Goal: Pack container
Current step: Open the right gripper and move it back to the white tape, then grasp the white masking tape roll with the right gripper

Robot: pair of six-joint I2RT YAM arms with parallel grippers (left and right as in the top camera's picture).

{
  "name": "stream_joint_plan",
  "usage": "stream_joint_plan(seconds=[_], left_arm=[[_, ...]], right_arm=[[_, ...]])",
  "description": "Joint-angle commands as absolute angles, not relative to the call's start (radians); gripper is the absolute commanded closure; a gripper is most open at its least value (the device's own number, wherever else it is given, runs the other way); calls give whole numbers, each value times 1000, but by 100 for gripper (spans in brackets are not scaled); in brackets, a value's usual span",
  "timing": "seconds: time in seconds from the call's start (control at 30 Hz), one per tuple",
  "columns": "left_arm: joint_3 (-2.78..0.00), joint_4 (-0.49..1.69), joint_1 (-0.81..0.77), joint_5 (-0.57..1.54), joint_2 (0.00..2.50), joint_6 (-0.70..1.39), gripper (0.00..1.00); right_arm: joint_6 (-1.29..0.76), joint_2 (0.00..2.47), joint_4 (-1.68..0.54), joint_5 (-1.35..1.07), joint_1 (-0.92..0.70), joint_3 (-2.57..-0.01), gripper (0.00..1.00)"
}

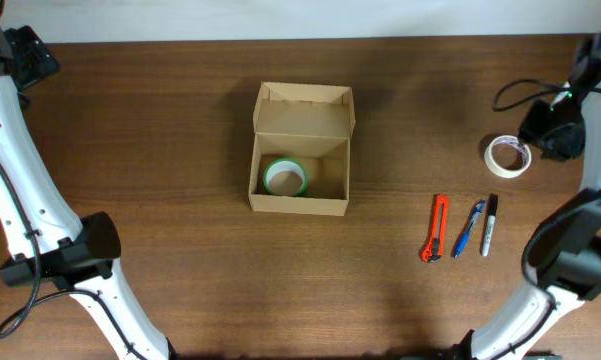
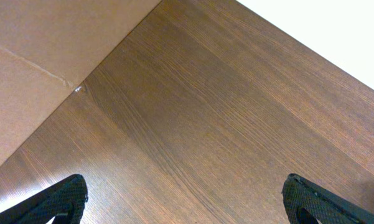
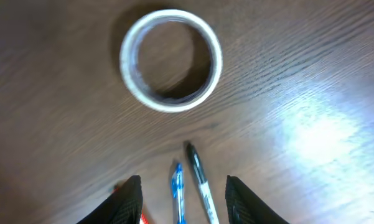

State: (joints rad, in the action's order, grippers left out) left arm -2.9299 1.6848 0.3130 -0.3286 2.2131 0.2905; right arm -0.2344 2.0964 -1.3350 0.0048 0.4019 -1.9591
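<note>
Right claw (image 3: 183,186) tips only; blurred tape (image 3: 171,59)

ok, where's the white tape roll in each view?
Overhead: white tape roll at the far right, upper half of the picture.
Left wrist: not in it.
Right wrist: top centre, lying flat on the table.
Shared landmark: the black marker, just below the roll in both the overhead and right wrist views.

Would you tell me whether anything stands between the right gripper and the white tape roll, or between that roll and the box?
Nothing visible does. The right gripper hangs open near the white tape roll; bare table runs to the open box, where the green roll leaves room.
</note>
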Motion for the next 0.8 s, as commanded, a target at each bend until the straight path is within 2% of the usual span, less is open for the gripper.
stream_joint_plan(seconds=[0.0, 0.77], left_arm=[[-2926, 1687, 318, -328, 2189, 279, 0], [-2926, 1687, 318, -328, 2189, 279, 0]], right_arm=[[-253, 2134, -1324, -45, 419, -1961, 55], [-298, 2339, -1195, -30, 469, -1959, 50]])
